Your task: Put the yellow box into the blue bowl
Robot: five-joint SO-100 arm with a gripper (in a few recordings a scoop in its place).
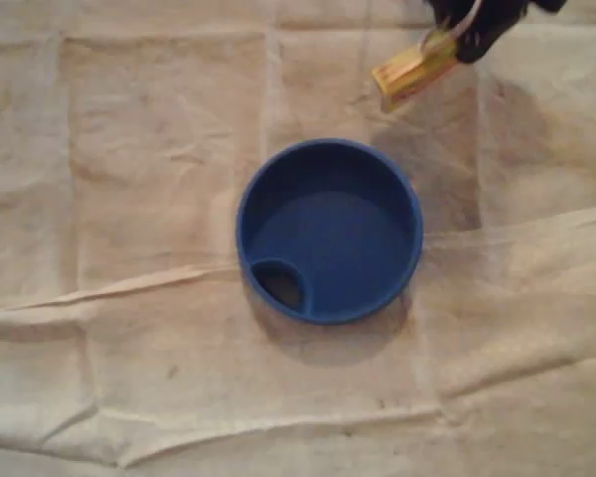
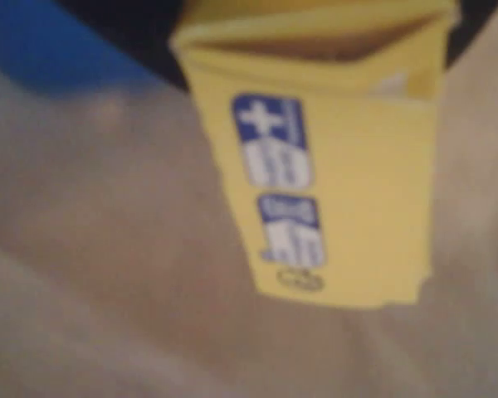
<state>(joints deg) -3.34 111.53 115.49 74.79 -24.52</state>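
Clamping the yellow box (image 1: pixel 412 72) by one end, my gripper (image 1: pixel 455 42) holds it near the blue bowl (image 1: pixel 328 231), not touching.

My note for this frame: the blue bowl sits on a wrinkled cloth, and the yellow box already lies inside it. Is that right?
Not quite. In the overhead view the yellow box is outside the blue bowl, at the picture's top right, held by the hand. The bowl holds nothing. The bowl does sit on the wrinkled cloth.

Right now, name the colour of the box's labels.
Blue with white print, on the yellow box; clearest in the wrist view.
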